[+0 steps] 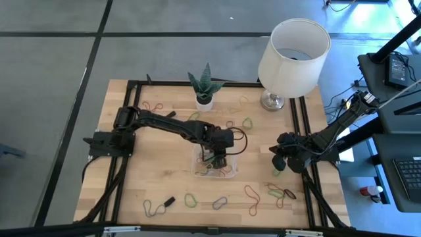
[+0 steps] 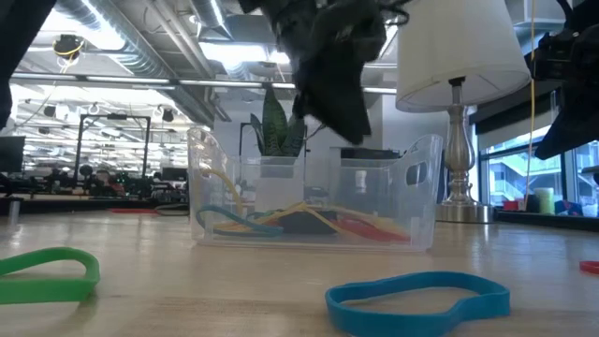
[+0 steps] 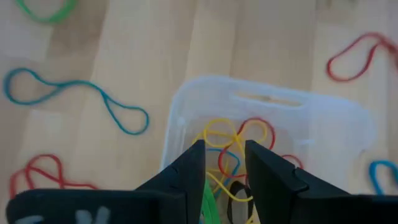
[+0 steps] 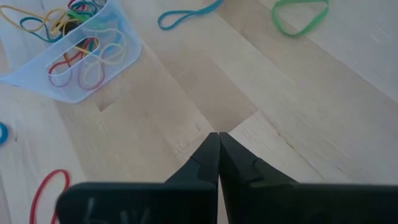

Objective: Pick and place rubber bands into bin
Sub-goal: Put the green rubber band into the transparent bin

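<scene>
The bin (image 1: 229, 172) sits near the middle of the bench (image 1: 131, 184), slightly toward its front edge, with bare wood on all sides. It is a shallow clear plastic container with rounded corners; its long axis runs parallel to the bench's front edge. In the low view its walls are transparent, and yellow, red and blue bands (image 2: 309, 223) lie flat on its floor.

The left gripper (image 1: 217, 158) hangs directly over the bin, pointing down into it. Its jaws stand apart with a narrow gap, and nothing is clamped between them; in the left wrist view a green band (image 3: 210, 208) lies just below the gap, beside yellow and red loops.

The right gripper (image 1: 279, 160) is over bare wood to the right of the bin, near the bench's right edge. Its jaws are together and empty.

More loose bands are scattered on the bench: a row along the front edge, including green (image 1: 191, 199) and red (image 1: 251, 193) ones, and several toward the rear near the plant pot (image 1: 204, 102). Each is a thin, floppy loop lying flat, mostly drawn out into a long or kinked shape. A lamp (image 1: 289, 56) stands at the right rear corner. A small black piece (image 1: 169, 201) lies near the front edge.
</scene>
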Robot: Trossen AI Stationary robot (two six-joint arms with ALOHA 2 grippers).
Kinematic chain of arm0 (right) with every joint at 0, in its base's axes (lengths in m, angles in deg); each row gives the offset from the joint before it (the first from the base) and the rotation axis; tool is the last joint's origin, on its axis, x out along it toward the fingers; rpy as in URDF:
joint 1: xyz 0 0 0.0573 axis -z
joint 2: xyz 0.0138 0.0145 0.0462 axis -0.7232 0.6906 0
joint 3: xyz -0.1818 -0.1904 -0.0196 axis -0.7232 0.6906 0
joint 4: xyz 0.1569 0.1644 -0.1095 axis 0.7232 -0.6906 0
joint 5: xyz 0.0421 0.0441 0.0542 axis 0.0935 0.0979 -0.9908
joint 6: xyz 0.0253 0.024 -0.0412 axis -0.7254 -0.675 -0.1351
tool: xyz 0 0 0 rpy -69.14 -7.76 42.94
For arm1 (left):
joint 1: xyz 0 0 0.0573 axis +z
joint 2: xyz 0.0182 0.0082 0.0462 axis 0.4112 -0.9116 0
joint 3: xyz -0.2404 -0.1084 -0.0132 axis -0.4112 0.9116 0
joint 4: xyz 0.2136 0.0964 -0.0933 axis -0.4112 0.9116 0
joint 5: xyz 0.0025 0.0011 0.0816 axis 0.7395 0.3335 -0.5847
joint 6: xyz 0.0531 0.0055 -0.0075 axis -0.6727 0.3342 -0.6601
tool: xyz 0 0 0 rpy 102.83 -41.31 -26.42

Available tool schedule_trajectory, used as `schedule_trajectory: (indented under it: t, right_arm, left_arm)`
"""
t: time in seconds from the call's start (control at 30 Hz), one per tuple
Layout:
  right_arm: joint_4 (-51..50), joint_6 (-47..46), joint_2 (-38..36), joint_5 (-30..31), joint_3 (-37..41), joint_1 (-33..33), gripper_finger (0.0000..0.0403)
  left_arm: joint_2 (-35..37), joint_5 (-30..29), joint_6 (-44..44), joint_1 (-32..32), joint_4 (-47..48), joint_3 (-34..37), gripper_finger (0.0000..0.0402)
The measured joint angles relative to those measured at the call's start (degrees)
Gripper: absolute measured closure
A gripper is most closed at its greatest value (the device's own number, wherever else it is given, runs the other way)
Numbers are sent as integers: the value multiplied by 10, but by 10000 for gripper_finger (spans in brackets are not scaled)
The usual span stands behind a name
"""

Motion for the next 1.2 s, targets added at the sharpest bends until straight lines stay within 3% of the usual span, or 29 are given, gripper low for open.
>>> schedule_trajectory:
  t: [0.23, 0.4, 0.6, 0.8, 1.0, 1.2]
  right_arm:
    - [6, 0, 4, 0, 0, 0, 396]
    - [11, -2, 18, 2, 0, 0, 396]
    - [27, -3, 38, 0, 0, 0, 396]
    - [41, -4, 50, 0, 0, 0, 396]
    - [43, -1, 53, 0, 0, 0, 396]
    - [43, -1, 52, 0, 0, 1, 396]
  left_arm:
    - [39, -66, 92, 19, 113, -33, 318]
    - [69, -85, 74, 39, 211, -30, 346]
    - [118, -115, 52, 82, 233, 28, 377]
    - [193, -111, 30, 142, 185, 131, 375]
    - [269, -78, 23, 205, 63, 261, 358]
    - [281, -69, 13, 264, -15, 337, 326]
